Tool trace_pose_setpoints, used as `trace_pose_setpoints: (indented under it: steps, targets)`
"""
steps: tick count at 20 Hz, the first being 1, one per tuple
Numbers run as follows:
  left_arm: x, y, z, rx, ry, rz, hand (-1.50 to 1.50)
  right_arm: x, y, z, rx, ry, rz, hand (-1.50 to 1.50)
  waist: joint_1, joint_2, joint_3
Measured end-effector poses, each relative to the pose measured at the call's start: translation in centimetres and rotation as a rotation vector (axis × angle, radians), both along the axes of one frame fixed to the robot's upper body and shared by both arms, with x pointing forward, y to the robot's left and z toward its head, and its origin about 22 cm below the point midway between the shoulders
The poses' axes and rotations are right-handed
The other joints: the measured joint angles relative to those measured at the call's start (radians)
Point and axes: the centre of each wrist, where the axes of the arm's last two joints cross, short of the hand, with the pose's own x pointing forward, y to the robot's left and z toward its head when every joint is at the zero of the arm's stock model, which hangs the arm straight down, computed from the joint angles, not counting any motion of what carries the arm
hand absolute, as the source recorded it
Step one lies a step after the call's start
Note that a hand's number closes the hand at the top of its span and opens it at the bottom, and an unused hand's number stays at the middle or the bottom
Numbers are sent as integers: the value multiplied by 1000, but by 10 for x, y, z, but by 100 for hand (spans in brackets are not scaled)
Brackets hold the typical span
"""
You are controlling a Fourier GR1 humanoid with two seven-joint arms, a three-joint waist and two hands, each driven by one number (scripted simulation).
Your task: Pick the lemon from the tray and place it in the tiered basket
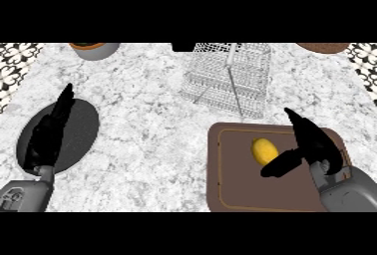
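My right robot hand point(315, 144) hangs over the brown tray point(228, 199) at the lower right of the pale marbled surface point(147, 129), its fingers point(298, 119) held straight and pointing away from me, its thumb point(280, 164) spread out to the left, holding nothing. The yellow lemon point(264, 150) lies on the tray just left of that hand, in the upper middle of the tray, with the thumb's tip close beside its lower end; I cannot tell whether the two touch. Beyond the tray, toward the far side of the surface, stands the wire tiered basket point(225, 77), apart from the lemon. My left robot hand point(50, 130) rests at the left, fingers straight and pressed together, pointing away from me, over a dark round plate point(83, 124). At the far edge, a grey bowl point(95, 50) with a brown rim sits at the upper left, and part of a brown round thing point(324, 47) shows at the upper right.
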Motion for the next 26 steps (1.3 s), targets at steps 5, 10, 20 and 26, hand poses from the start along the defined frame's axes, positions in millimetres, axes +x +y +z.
trace_pose_setpoints:
  steps: [5, 10, 20, 26]
  targets:
    - [-1, 3, -8, -1, 3, -2, 0, 0, 10, -9, 8, 22, -2, -150, -1, 0, 0]
    - [-2, 2, -5, 0, 5, -4, 0, -4, 10, -21, 10, 51, -18, -150, -2, 0, 0]
    - [4, 1, -6, 2, 5, -5, 0, 9, 12, -45, 25, 82, -39, -150, -1, 1, 0]
    - [-3, 2, -8, -4, 5, -1, 0, 19, 17, -59, 44, 122, -54, -150, 1, 1, 1]
